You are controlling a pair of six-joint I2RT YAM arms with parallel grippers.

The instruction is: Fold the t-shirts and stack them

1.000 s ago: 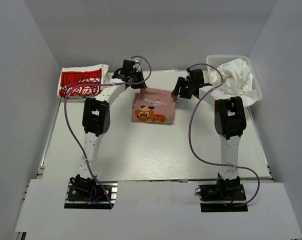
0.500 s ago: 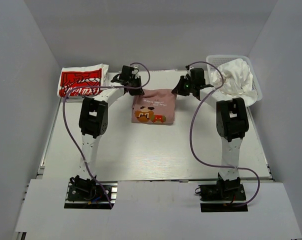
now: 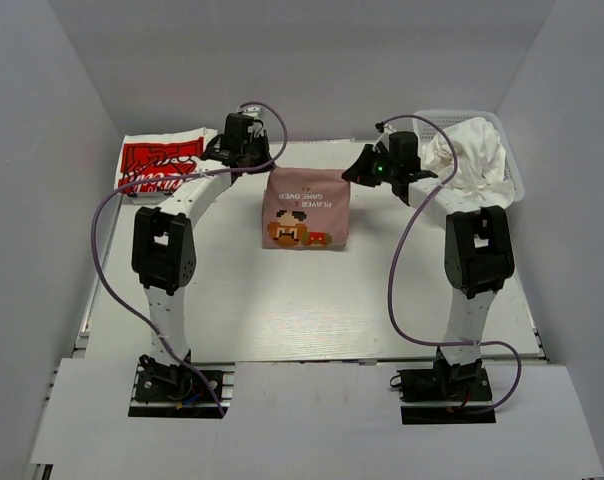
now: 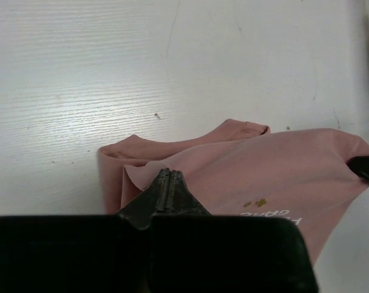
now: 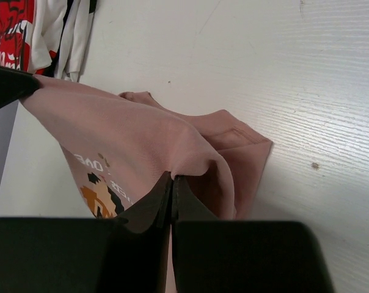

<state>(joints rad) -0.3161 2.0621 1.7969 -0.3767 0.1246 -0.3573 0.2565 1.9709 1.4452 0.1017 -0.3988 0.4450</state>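
Left pincer (image 4: pixel 166 175) and right pincer (image 5: pixel 172 178) each clamp a corner of the dusty-pink tee (image 3: pixel 305 208), just raised above the counter's far middle, probably to be set back down there.

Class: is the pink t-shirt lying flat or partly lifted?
Partly lifted: left claw and right claw hold the pink t-shirt up by its far corners.

Pink tee (image 4: pixel 282 165) shows soft matt cloth, creased. Tabletop (image 4: pixel 111 73) white, grained, faintly glossy. Basket (image 3: pixel 442 113) white plastic mesh.
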